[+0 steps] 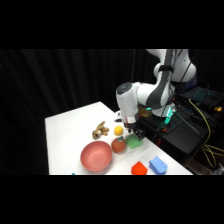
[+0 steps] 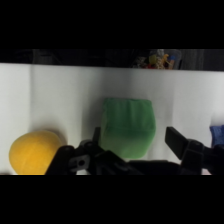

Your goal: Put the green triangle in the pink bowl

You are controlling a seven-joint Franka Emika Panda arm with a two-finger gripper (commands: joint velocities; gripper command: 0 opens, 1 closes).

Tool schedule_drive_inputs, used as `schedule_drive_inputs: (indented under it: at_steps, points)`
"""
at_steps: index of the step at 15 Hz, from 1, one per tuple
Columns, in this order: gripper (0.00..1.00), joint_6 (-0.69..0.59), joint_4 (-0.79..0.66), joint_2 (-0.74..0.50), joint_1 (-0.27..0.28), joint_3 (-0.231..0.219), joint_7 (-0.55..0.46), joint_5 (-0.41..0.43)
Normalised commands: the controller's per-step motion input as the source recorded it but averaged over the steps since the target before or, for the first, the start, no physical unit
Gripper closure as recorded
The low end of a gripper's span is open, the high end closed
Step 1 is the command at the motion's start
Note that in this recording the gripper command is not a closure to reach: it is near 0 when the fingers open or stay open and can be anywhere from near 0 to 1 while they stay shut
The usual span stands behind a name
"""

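I saw a yellow fruit [image 1: 118, 130], an orange fruit [image 1: 118, 145], a tan toy [image 1: 100, 131], red block [image 1: 139, 169], blue block [image 1: 157, 164], white table [image 1: 67, 130].

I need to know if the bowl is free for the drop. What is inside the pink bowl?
The side view shows nothing inside the pink bowl. The green triangle lies on the table under the gripper.

No readable text, labels, brand names, numbers or signs appear in either view. The surfaces that show, including the flat bright-green triangle [image 2: 127, 129], the round salmon-pink bowl [image 1: 96, 156] and the white table [image 1: 70, 132], all carry no lettering or markings that can be made out.
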Motion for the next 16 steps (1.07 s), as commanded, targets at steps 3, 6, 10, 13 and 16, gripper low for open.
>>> schedule_drive_inputs:
  at_steps: [3, 6, 10, 13, 16]
  points:
    - [0.00, 0.31, -0.10, 0.10, -0.083, 0.112, -0.33, 0.245]
    - [0.00, 0.40, -0.11, 0.17, -0.151, 0.131, -0.38, 0.225]
    - [0.00, 0.37, -0.10, 0.16, -0.195, 0.152, -0.33, 0.172]
    - [0.55, 0.27, -0.13, 0.03, -0.165, 0.161, -0.21, 0.123]
    - [1.00, 0.16, -0.16, -0.11, -0.090, 0.130, -0.11, 0.083]
